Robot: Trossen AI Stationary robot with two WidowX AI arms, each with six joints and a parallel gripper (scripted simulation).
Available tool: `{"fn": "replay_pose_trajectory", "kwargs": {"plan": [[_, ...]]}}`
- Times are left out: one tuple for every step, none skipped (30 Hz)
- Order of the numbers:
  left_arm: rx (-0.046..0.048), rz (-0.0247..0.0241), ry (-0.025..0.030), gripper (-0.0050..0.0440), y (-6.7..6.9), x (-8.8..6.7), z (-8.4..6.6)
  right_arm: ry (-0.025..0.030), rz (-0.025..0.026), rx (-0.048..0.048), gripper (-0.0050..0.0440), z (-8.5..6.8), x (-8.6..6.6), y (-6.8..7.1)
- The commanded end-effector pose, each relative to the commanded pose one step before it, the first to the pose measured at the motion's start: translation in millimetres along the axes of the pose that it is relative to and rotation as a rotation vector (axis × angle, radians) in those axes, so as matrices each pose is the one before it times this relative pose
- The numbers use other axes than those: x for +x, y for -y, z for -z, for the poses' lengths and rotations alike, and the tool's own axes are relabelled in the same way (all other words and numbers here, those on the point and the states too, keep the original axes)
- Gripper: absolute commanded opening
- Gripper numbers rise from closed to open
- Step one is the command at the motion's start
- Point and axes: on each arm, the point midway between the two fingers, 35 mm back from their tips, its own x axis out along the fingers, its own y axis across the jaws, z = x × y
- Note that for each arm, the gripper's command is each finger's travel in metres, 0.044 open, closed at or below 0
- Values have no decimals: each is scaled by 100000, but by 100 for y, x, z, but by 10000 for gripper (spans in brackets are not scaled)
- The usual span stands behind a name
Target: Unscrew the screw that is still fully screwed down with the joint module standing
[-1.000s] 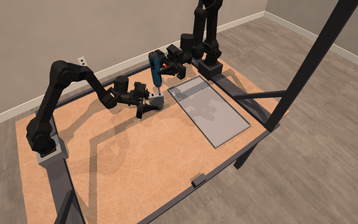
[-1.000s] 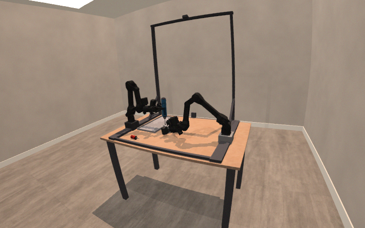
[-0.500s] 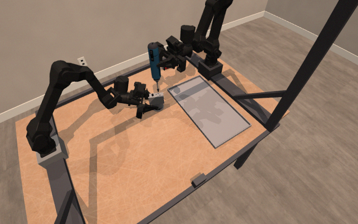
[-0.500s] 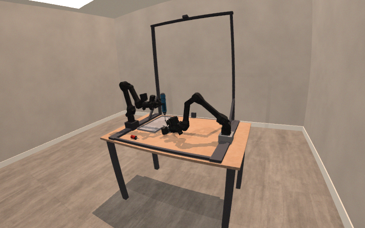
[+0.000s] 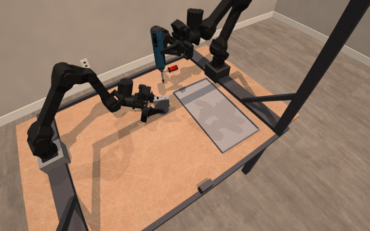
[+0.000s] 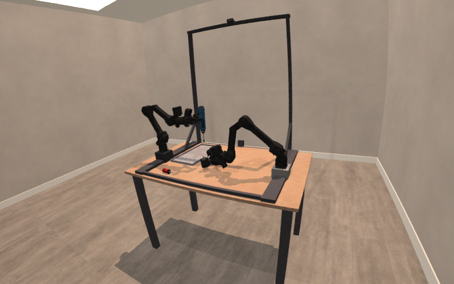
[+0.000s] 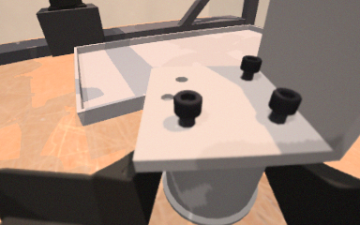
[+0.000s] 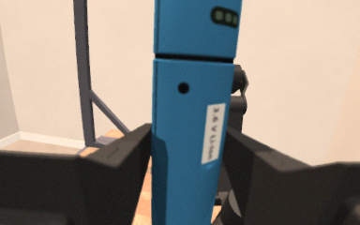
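The grey joint module [image 5: 163, 108] [image 7: 211, 197] stands upright on the table. Its flat bracket [image 7: 225, 131] lies on top. Three black screws [image 7: 187, 105] [image 7: 284, 102] [image 7: 250, 66] stand raised in the bracket, and two holes are empty. My left gripper [image 5: 160, 108] [image 7: 212, 142] is shut on the module's round base. My right gripper [image 5: 163, 51] [image 8: 187, 131] is shut on the blue electric screwdriver [image 5: 158, 48] [image 6: 201, 117] [image 8: 192, 131]. It holds the tool upright, high above the table and behind the module, with its bit tip [image 5: 163, 80] clear of the bracket.
A shallow grey tray [image 5: 226, 136] [image 7: 108, 66] [image 6: 189, 157] lies right of the module. A small red cylinder [image 5: 172, 68] [image 6: 165, 170] lies at the table's far edge, below the screwdriver. A dark frame post [image 5: 313, 73] rises at the table's right side.
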Motion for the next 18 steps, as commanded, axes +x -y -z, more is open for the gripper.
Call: {"fn": "replay_pose_trajectory", "kwargs": {"plan": [[1624, -428, 1955, 244, -217, -32, -1127, -210, 40, -413, 162, -1343, 157, 37], [0, 0, 0, 244, 0, 0, 0, 0, 0, 0, 162, 0, 0, 0], [0, 0, 0, 244, 0, 0, 0, 0, 0, 0, 162, 0, 0, 0], [0, 0, 0, 244, 0, 0, 0, 0, 0, 0, 162, 0, 0, 0], [0, 0, 0, 244, 0, 0, 0, 0, 0, 0, 162, 0, 0, 0], [0, 0, 0, 244, 0, 0, 0, 0, 0, 0, 162, 0, 0, 0], [0, 0, 0, 244, 0, 0, 0, 133, 1, -9, 162, -29, 0, 0], [0, 0, 0, 244, 0, 0, 0, 77, 0, -5, 162, -17, 0, 0], [0, 0, 0, 244, 0, 0, 0, 0, 0, 0, 162, 0, 0, 0], [0, 0, 0, 244, 0, 0, 0, 0, 0, 0, 162, 0, 0, 0], [0, 0, 0, 244, 0, 0, 0, 0, 0, 0, 162, 0, 0, 0], [0, 0, 0, 244, 0, 0, 0, 0, 0, 0, 162, 0, 0, 0], [0, 0, 0, 244, 0, 0, 0, 0, 0, 0, 162, 0, 0, 0], [0, 0, 0, 244, 0, 0, 0, 0, 0, 0, 162, 0, 0, 0], [0, 0, 0, 244, 0, 0, 0, 0, 0, 0, 162, 0, 0, 0], [0, 0, 0, 244, 0, 0, 0, 0, 0, 0, 162, 0, 0, 0], [0, 0, 0, 244, 0, 0, 0, 0, 0, 0, 162, 0, 0, 0], [0, 0, 0, 268, 0, 0, 0, -5, 0, 0, 162, 2, 1, 0]]}}
